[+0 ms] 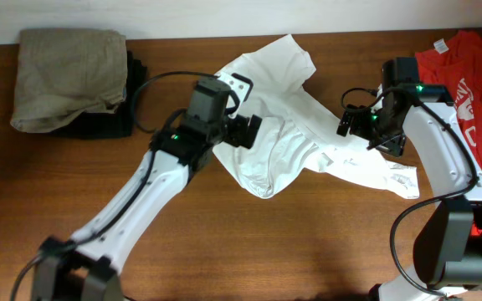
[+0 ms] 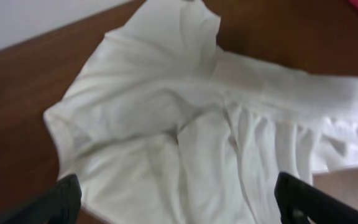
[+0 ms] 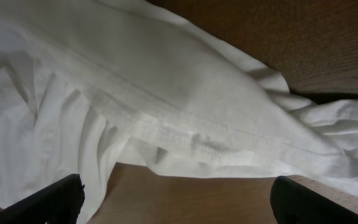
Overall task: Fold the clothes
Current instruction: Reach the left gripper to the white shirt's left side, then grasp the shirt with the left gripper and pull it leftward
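**Cotton tee lies crumpled at mid-table, both grippers released**

The white T-shirt (image 1: 308,138) sprawls in a rumpled heap across the middle of the wooden table (image 1: 308,259). One flap is thrown toward the far edge and a long tail trails off to the robot's right. No fold has been made yet, so the first step looks to be spreading it flat.

The left gripper (image 1: 249,132) hangs over the shirt's left part and the right gripper (image 1: 347,125) over its right part. Both have their jaws spread wide and grasp nothing — each wrist view shows only loose cloth below the fingers.

The fabric looks light, soft and limp. It will likely sag and bunch when lifted, and the overlapping layers could come up together. The stitched hem (image 3: 191,140), seen below the right wrist, is thicker and seems the firmest place to pinch. For the left arm, the outer edge nearest it looks best.

A khaki folded garment (image 1: 65,71) on a black one (image 1: 117,117) sits far left, and a red T-shirt (image 1: 467,67) far right — neither is part of the job.
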Robot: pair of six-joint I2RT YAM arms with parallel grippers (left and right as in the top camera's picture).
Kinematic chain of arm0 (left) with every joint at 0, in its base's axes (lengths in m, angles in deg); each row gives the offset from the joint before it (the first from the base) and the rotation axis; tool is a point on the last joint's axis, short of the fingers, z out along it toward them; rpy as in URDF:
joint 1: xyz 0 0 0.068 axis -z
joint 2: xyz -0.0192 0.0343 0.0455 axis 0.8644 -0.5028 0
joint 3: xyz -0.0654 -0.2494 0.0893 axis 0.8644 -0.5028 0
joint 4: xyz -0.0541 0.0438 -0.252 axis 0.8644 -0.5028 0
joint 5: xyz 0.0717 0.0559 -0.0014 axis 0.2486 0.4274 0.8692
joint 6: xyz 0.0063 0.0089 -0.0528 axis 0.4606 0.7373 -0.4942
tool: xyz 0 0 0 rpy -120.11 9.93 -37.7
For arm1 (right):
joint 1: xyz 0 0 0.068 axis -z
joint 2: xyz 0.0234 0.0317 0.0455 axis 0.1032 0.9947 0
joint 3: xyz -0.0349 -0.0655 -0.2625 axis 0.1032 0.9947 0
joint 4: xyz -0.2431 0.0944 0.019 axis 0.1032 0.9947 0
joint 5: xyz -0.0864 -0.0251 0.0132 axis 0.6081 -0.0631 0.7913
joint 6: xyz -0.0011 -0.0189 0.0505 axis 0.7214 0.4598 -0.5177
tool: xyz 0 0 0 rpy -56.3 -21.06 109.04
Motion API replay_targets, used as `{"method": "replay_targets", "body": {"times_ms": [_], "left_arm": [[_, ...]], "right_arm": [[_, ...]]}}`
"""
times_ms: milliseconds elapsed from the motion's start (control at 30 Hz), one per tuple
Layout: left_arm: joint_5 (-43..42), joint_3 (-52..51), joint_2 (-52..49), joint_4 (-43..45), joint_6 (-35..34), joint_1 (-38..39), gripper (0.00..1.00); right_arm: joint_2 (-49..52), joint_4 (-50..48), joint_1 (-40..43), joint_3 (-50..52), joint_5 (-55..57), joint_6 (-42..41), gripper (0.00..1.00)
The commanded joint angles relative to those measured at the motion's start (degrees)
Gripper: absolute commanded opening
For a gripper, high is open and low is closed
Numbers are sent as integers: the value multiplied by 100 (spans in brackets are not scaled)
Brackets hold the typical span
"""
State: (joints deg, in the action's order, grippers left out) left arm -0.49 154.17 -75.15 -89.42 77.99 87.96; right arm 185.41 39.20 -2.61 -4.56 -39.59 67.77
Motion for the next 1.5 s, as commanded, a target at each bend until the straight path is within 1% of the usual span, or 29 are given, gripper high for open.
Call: {"method": "replay_targets", "body": {"times_ms": [0, 67, 200, 300, 467, 533, 700, 967, 1000, 1033, 1067, 1167, 1233, 1300, 1333, 1467], "left_arm": [[-782, 118, -531, 608, -94, 22, 99], [-911, 118, -817, 979, -92, 92, 99], [-778, 118, -1329, 1497, -52, 271, 99], [-341, 118, -1637, 1604, -52, 415, 99], [870, 120, -2015, 1762, -52, 688, 99], [1102, 118, -2153, 1862, -50, 748, 99], [1110, 118, -2430, 2072, -52, 772, 99], [1117, 120, -2706, 2118, -50, 769, 99], [1152, 120, -2706, 2129, -50, 769, 92], [1224, 120, -2706, 2155, -50, 772, 80], [1296, 120, -2706, 2179, -50, 772, 76], [1394, 120, -2706, 2175, -50, 769, 54], [1394, 120, -2706, 2173, -50, 769, 43], [1403, 122, -2706, 2170, -48, 769, 26], [1451, 125, -2704, 2173, -50, 769, 19], [1711, 166, -2677, 2127, -50, 772, 7]], "right_arm": [[20, 7, -28, 13, -28, -46, 99], [20, 7, -28, 13, -28, -46, 99], [20, 7, -28, 13, -28, -46, 99], [20, 7, -28, 13, -28, -46, 99], [20, 7, -28, 13, -28, -46, 99], [20, 7, -28, 13, -28, -46, 99], [20, 7, -28, 13, -28, -46, 99], [20, 7, -28, 13, -28, -46, 99], [20, 7, -28, 13, -28, -46, 99], [20, 7, -28, 13, -28, -46, 99], [20, 7, -28, 13, -28, -46, 99], [20, 7, -31, 13, -28, -46, 99], [20, 7, -28, 13, -28, -46, 99], [20, 7, -28, 13, -28, -44, 99], [20, 4, -31, 13, -28, -46, 99], [20, 7, -31, 13, -28, -46, 99]]}}
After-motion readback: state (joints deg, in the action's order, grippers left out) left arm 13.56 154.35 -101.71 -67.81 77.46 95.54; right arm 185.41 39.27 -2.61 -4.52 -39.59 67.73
